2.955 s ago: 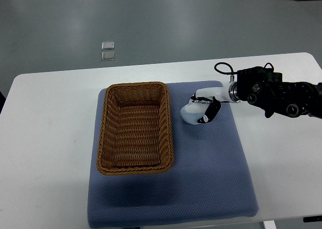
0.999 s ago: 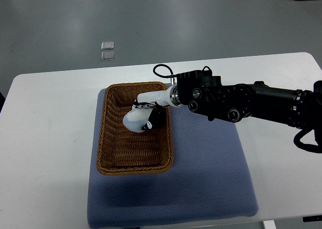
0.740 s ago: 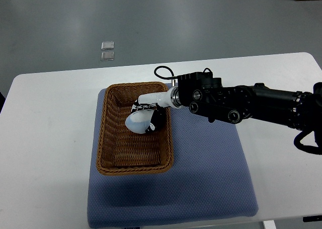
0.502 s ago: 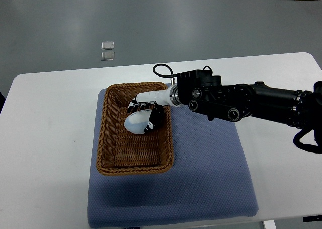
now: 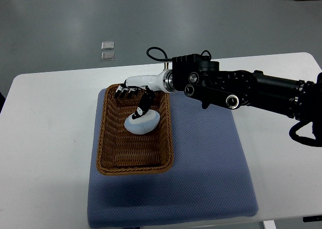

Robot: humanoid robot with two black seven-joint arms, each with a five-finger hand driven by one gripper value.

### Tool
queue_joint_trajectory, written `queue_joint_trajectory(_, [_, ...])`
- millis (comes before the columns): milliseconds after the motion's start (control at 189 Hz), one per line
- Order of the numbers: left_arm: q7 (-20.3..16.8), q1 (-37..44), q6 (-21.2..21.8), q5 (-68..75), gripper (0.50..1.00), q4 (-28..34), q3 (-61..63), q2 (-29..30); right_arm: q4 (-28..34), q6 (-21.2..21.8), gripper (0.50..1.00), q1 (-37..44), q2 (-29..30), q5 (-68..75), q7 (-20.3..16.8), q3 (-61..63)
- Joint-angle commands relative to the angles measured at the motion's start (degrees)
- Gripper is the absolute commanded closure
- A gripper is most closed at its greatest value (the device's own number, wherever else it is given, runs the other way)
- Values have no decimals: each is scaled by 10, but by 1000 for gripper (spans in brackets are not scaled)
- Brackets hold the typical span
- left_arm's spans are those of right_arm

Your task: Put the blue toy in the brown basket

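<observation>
The brown rectangular woven wicker basket (image 5: pixel 134 130) has bare floor in its near half; its far half is taken up by the pale blue rounded toy (image 5: pixel 142 122) and the right hand (image 5: pixel 132 91), fingers (image 5: pixel 121 92) spread above the far rim. The blue padded mat (image 5: pixel 211 168) right of the basket lies bare.

No readable text, label, brand, number or sign appears anywhere on the white table (image 5: pixel 50 138), its blue mat (image 5: pixel 211 178), or the floor beyond it.

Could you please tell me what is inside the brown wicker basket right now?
A pale blue rounded toy lies inside the brown wicker basket, with the right hand open above it. The basket floor under the toy is hidden.
</observation>
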Motion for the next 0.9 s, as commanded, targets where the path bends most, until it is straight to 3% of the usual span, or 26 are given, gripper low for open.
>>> queue_joint_trajectory(0, [0, 0, 0, 1, 500, 0, 1, 0, 0, 0, 642, -7, -15, 2, 3, 59])
queue_joint_trajectory(211, [0, 0, 0, 0, 500, -1, 1, 0, -3, -9, 642, -107, -93, 60, 26, 246])
queue_joint_trajectory(391, [0, 0, 0, 0, 500, -1, 2, 0, -3, -16, 642, -226, -90, 155, 31, 466])
queue_joint_trajectory(492, [0, 0, 0, 1, 500, 1, 2, 0, -4, -18, 642, -295, -84, 236, 57, 569])
queue_joint_trajectory(804, [0, 0, 0, 1, 500, 0, 3, 0, -43, -17, 642, -376, -29, 423, 136, 611])
queue_joint_trajectory(893, [0, 0, 0, 0, 500, 0, 3, 0, -51, -15, 642, -379, -29, 430, 142, 611])
